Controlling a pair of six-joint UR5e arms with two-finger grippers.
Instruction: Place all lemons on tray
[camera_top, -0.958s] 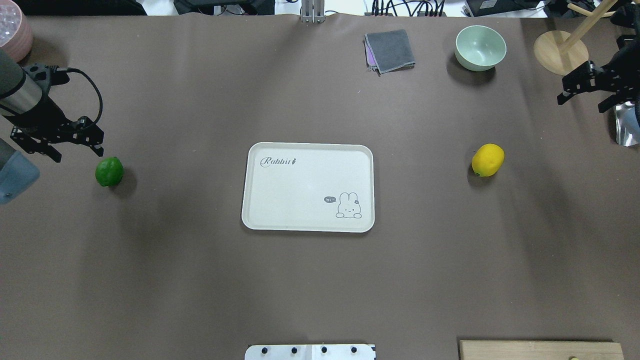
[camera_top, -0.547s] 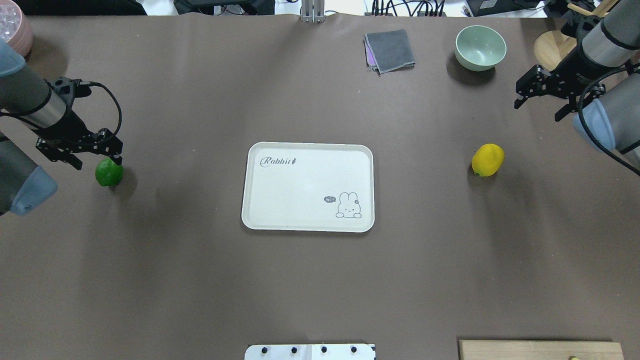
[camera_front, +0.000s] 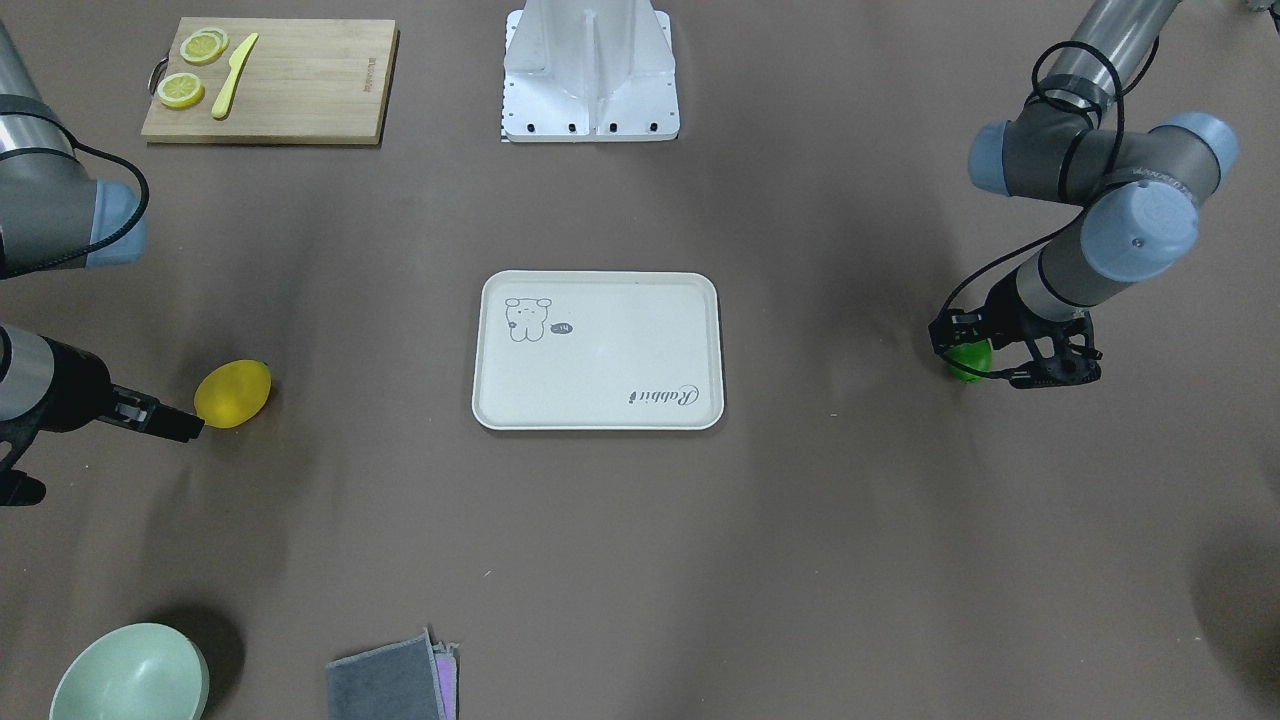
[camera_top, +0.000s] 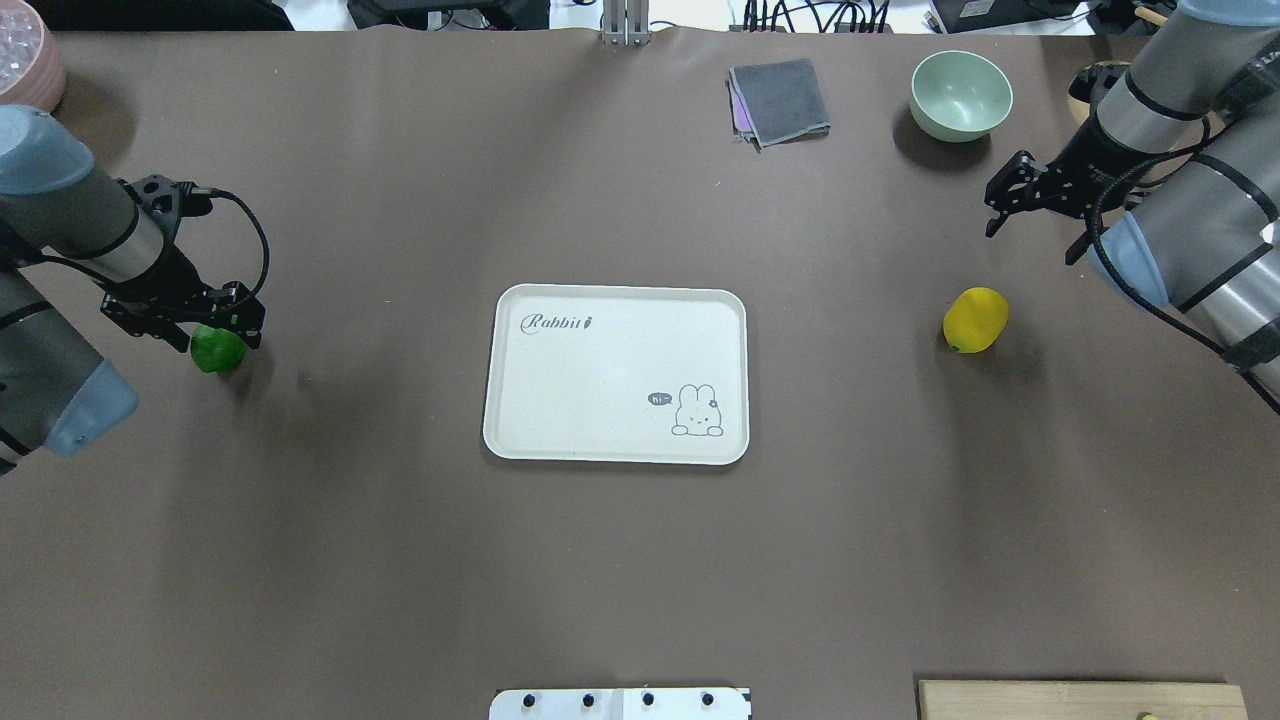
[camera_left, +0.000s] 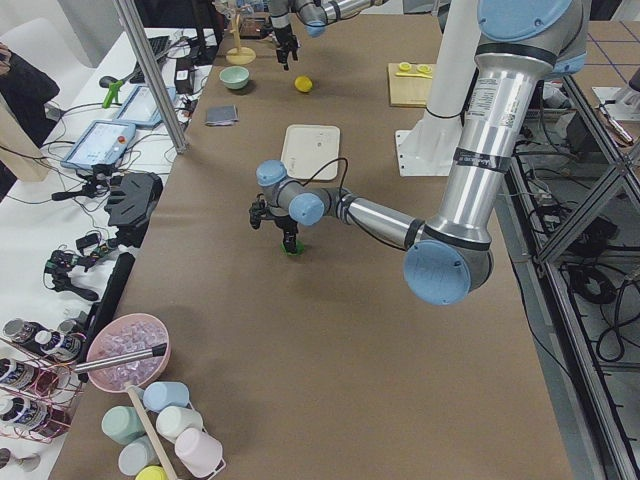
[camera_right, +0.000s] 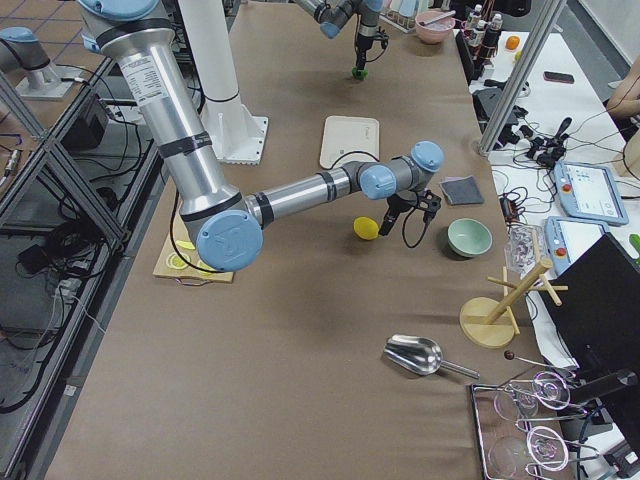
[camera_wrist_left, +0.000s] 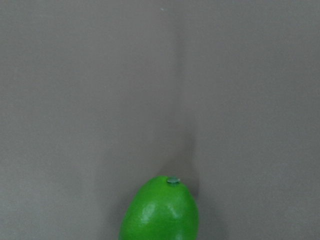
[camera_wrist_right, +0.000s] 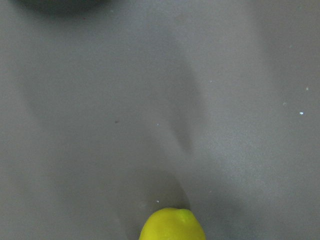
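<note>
Left of centre in the overhead view, the left gripper (camera_top: 216, 336) has slid over the green lemon (camera_top: 217, 353) and now straddles it, jaws wide and not yet closed, so a grasp looks imminent. Level with it at right lies the yellow lemon (camera_top: 975, 320). The right gripper (camera_top: 1030, 243), also wide, has come in from the frame edge but hangs beyond it. Neither fruit is on the tray (camera_top: 600, 365) between them. Both are glossy pointed ovals, likely to roll. The tray is flat, matt, rimmed and round-cornered.
</note>
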